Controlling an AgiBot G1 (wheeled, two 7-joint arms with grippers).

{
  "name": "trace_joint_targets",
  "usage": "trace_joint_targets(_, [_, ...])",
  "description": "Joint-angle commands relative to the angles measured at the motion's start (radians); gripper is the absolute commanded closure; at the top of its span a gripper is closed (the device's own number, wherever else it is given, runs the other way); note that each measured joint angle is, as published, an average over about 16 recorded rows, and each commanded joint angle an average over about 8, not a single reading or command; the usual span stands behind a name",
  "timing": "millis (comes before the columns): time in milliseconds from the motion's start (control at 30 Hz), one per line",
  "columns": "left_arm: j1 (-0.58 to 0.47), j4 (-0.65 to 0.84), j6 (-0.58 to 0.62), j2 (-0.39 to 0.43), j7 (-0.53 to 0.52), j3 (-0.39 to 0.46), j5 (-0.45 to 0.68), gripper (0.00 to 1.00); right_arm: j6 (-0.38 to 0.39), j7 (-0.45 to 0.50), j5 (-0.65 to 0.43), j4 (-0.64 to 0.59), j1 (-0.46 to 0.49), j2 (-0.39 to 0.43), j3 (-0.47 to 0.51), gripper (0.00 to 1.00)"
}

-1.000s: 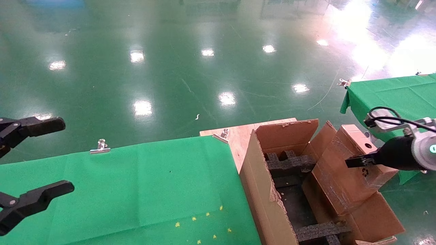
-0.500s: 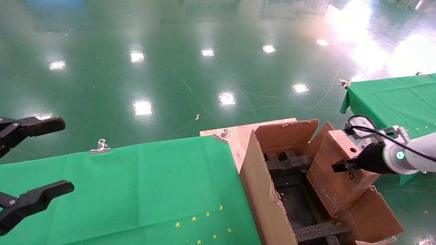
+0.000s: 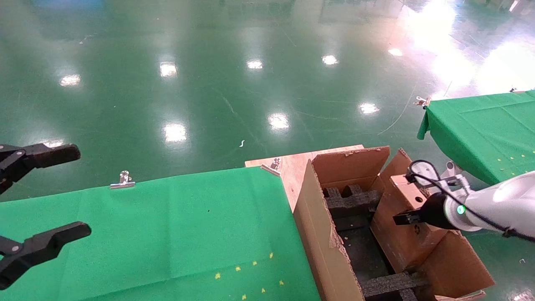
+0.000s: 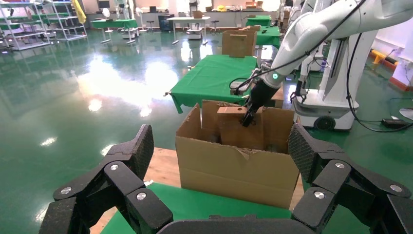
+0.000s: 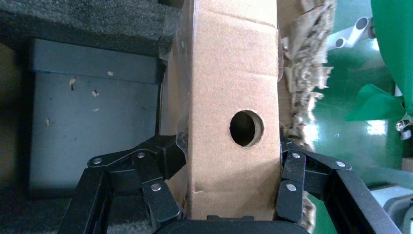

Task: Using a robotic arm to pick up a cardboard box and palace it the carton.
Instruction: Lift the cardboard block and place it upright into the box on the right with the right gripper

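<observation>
The carton [image 3: 330, 234], a large brown corrugated box with ragged torn flaps, stands open just beside the green-clothed table [image 3: 167, 234], with black foam inserts [image 3: 353, 200] showing along its inner walls and floor. The robotic arm [image 3: 501, 207], the robot's right one, reaches in from the right over the carton's far-right flap, a green light glowing on its wrist. Its right gripper [image 5: 229, 168] is clamped on the cardboard box [image 3: 407, 234]: in the right wrist view one black finger presses each broad face of the box, and the narrow edge with the round hole [image 5: 246, 128] lies squarely between them, facing the camera. The box is tilted, its lower end down inside the carton's right side against the inner wall, its upper end leaning out toward the arm; the left wrist view shows its top edge standing a little above the carton's rim. Compared with a second ago, the box has moved left and down, from resting high over the right flap to sitting deeper within the opening, and the arm has come further into the head view. The left gripper [image 3: 42, 200] hangs over the near-left part of the table, fingers spread wide and holding nothing, placed as before.
</observation>
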Motion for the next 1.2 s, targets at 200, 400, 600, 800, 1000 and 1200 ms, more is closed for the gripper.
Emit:
trace_joint_targets(200, [0.000,0.000,0.000,0.000,0.000,0.000,0.000,0.00,0.022,0.083,-0.062,-0.006,-0.052,-0.030,-0.016,1.00])
trace_joint_targets(400, [0.000,0.000,0.000,0.000,0.000,0.000,0.000,0.00,0.045,0.128,-0.086,-0.019,-0.096,-0.050,-0.028,1.00])
trace_joint_targets(600, [0.000,0.000,0.000,0.000,0.000,0.000,0.000,0.00,0.072,0.139,-0.107,-0.062,-0.129,-0.082,-0.041,1.00])
trace_joint_targets(800, [0.000,0.000,0.000,0.000,0.000,0.000,0.000,0.00,0.106,0.118,-0.100,-0.149,-0.149,-0.130,-0.052,1.00])
trace_joint_targets(1000, [0.000,0.000,0.000,0.000,0.000,0.000,0.000,0.00,0.140,0.073,-0.060,-0.247,-0.167,-0.180,-0.061,1.00])
trace_joint_targets(1200, [0.000,0.000,0.000,0.000,0.000,0.000,0.000,0.00,0.164,0.017,-0.013,-0.316,-0.180,-0.215,-0.070,0.96])
